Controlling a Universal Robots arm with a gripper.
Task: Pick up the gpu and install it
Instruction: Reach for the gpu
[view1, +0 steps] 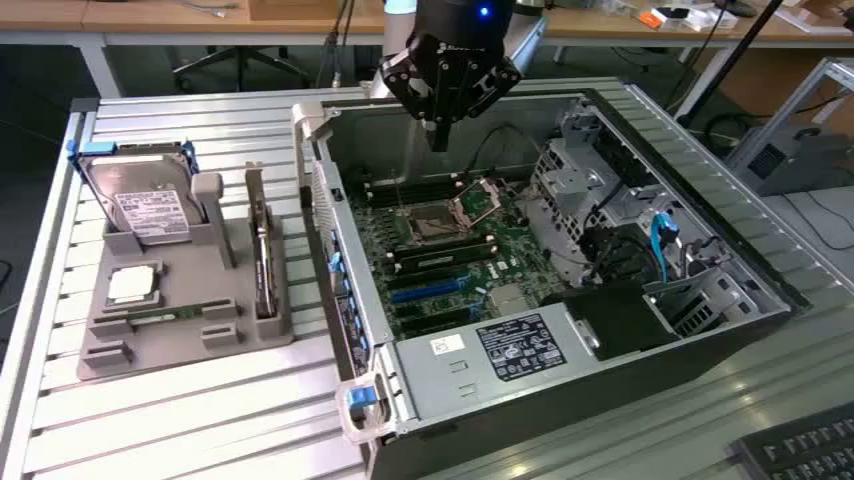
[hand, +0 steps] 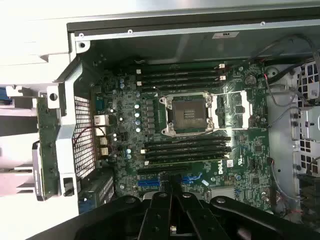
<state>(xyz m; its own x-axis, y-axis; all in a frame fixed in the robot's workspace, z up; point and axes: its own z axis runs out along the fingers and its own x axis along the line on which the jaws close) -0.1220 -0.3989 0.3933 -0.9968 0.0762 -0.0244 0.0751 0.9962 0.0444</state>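
Observation:
The gpu (view1: 263, 258) is a thin dark card standing on edge in a slot of the grey holder (view1: 187, 335), on the table at the exterior view's left. My gripper (view1: 438, 138) hangs apart from it, over the far end of the open computer case (view1: 694, 300). Its fingers are shut with nothing between them. In the wrist view the gripper (hand: 172, 197) points down at the green motherboard (hand: 240, 125), just above the blue expansion slots (hand: 149, 183). The CPU socket (hand: 187, 114) stands open.
The holder also carries a silver hard drive (view1: 147, 210), a CPU chip (view1: 134, 285) and a green RAM stick (view1: 154, 318). Drive cages and blue cables (view1: 661, 245) crowd the case's right side. A power supply (view1: 514, 350) sits at its near end. A keyboard corner (view1: 801, 450) shows nearby.

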